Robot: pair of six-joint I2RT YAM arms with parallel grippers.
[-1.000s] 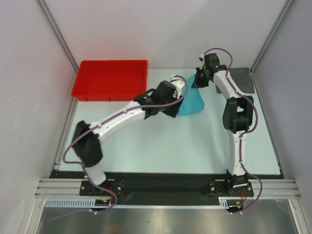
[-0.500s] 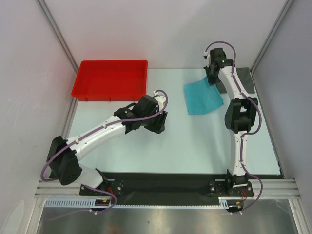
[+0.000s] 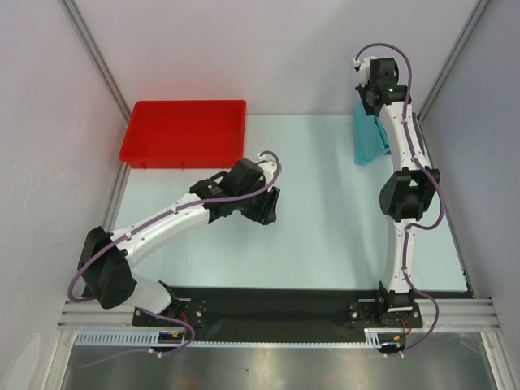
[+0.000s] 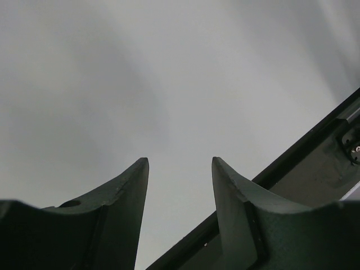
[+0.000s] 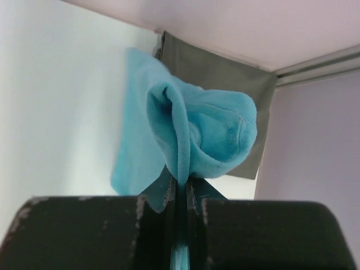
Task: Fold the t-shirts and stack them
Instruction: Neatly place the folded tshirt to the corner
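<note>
My right gripper (image 5: pixel 181 183) is shut on a bunched edge of the turquoise t-shirt (image 5: pixel 214 129), which hangs lifted and folded over. Just beyond it, in the far right corner, lies the dark grey t-shirt (image 5: pixel 225 73), a flat folded rectangle. From the top view the turquoise t-shirt (image 3: pixel 370 138) dangles below the right gripper (image 3: pixel 370 110) at the back right, and the arm hides most of the grey one. My left gripper (image 3: pixel 264 207) hovers at mid-table. In the left wrist view the left gripper (image 4: pixel 180 163) is open with nothing between its fingers.
A red tray (image 3: pixel 185 132) stands at the back left. Walls and metal frame posts close in the table at the back and on both sides. The right arm (image 3: pixel 404 195) reaches along the right edge.
The right gripper has carried the turquoise t-shirt from the middle back toward the far right corner, lifting it off the table. The left arm let it go, drew back left, then held still.
</note>
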